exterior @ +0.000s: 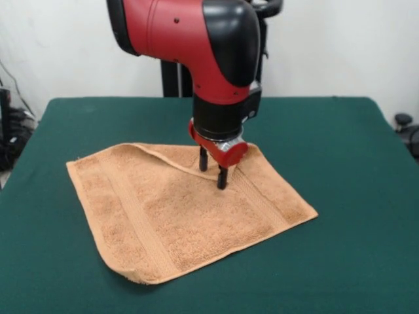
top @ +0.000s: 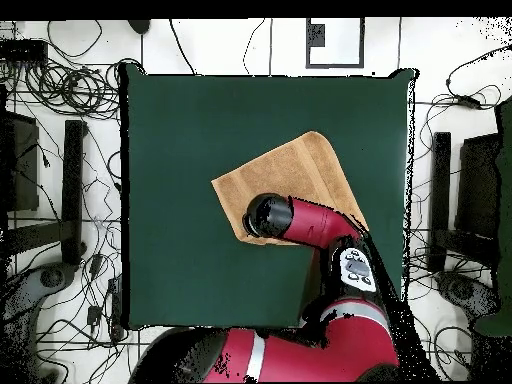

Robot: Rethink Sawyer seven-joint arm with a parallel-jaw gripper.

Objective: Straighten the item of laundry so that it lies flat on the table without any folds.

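Observation:
The tan-orange towel (exterior: 190, 209) lies spread on the green table (exterior: 327, 131), slightly left of centre in the front view. Its far edge is folded over in a raised ridge, and its near left corner curls up a little. My gripper (exterior: 213, 170) points straight down at the towel's far edge, and its two black fingertips (exterior: 222, 178) stand apart, touching the cloth by the fold. It looks open and holds nothing. In the overhead view the towel (top: 295, 170) lies right of the table's (top: 200, 120) centre, and the arm (top: 300, 220) covers the towel's near edge and hides the gripper.
The black pedestal (exterior: 171, 78) stands behind the table's far edge. Cables (top: 60, 90) and dark equipment (top: 75, 190) lie on the floor around the table. Green cloth shows on all sides of the towel.

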